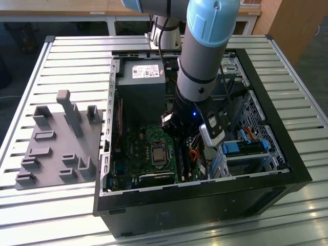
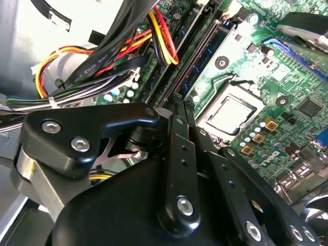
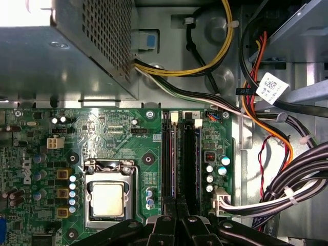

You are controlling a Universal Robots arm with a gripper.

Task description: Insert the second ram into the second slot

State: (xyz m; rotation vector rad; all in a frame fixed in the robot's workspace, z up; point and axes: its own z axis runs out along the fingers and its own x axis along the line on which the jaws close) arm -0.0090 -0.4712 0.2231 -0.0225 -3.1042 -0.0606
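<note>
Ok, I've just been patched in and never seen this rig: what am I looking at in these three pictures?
The exterior view shows a grey-and-blue robot arm reaching down into an open computer case, which lies on a slatted metal table beside a grey fixture plate. Both wrist views come from cameras riding near the arm's wrist, looking into the case. The black gripper hangs over the green motherboard, by the long memory slots next to the square processor socket, with bundled cables alongside. It holds no memory stick.
</note>
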